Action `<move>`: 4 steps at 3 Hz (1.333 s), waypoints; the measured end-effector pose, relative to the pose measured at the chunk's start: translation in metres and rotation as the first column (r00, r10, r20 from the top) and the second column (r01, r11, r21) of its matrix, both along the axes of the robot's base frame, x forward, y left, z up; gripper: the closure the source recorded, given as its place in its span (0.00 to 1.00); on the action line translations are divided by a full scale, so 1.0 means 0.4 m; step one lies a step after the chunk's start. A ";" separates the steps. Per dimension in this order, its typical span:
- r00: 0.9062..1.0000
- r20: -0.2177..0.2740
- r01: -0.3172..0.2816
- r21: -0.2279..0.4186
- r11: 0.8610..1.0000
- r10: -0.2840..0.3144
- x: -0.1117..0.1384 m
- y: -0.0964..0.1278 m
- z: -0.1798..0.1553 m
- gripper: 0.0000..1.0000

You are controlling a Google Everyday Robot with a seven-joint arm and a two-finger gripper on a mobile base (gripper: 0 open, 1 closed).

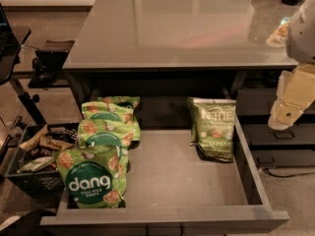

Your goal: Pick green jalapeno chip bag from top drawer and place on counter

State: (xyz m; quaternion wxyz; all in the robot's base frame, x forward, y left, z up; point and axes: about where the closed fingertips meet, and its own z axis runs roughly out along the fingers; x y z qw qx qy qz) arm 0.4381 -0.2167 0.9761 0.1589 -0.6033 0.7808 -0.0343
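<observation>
The green jalapeno chip bag (213, 128), dark olive with white "Kettle" lettering, lies in the right rear part of the open top drawer (187, 176), leaning against its right wall. The counter (182, 23) is the glossy grey tabletop directly above and behind the drawer. My gripper (284, 117), cream and white, hangs at the right edge of the view, outside the drawer's right wall, to the right of the bag and apart from it. It holds nothing that I can see.
Several brighter green "dang" bags (96, 181) are stacked along the drawer's left side. A black crate (29, 173) of snacks stands on the floor at left, beside a black stand (29, 100). Narrower handled drawers (280, 141) are at right. A finger of my gripper shows over the counter's far right.
</observation>
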 end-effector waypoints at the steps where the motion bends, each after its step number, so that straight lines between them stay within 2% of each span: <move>1: 1.000 0.000 0.000 0.000 1.000 0.000 0.000 0.000 0.000 0.00; 2: 1.000 -0.013 0.006 -0.009 1.000 -0.006 0.029 -0.008 -0.082 0.00; 3: 1.000 -0.027 -0.015 0.019 1.000 0.016 0.083 -0.031 -0.223 0.00; 4: 0.999 0.016 -0.052 0.073 0.996 0.051 0.149 -0.061 -0.322 0.00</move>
